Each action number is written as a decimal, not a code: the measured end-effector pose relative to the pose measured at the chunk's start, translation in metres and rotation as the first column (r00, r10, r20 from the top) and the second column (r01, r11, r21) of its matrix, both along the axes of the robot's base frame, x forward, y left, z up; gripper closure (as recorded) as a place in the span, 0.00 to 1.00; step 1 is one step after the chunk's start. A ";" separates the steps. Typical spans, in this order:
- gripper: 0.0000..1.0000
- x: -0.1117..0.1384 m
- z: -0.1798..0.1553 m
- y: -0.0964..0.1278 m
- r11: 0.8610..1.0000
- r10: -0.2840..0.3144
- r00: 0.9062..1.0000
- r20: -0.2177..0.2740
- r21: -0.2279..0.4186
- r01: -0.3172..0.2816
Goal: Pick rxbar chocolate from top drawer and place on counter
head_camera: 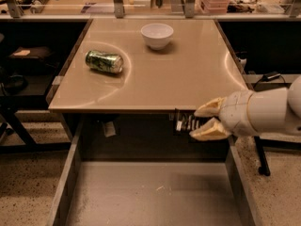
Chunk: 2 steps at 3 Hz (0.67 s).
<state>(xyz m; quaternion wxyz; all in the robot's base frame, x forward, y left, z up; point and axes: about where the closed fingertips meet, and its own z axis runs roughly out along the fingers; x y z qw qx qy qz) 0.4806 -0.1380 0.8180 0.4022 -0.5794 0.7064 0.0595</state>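
Your gripper (195, 123) hangs at the right above the open top drawer (155, 197), with its two fingers closed on the rxbar chocolate (184, 123); the bar is clear of the drawer floor and just below the front edge of the counter (188, 79), so I judge the pick is done and the placing remains; you must raise it above that edge before you go forward; farther back the green can (104, 61) lies on its side at the left, and the white bowl (157, 34) stands behind; the near right part seems free for the bar.
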 end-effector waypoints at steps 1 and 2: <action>1.00 0.004 0.010 0.000 1.000 -0.001 1.000 0.017 0.000 0.001; 1.00 0.015 0.022 0.000 1.000 0.000 0.999 0.049 -0.012 0.000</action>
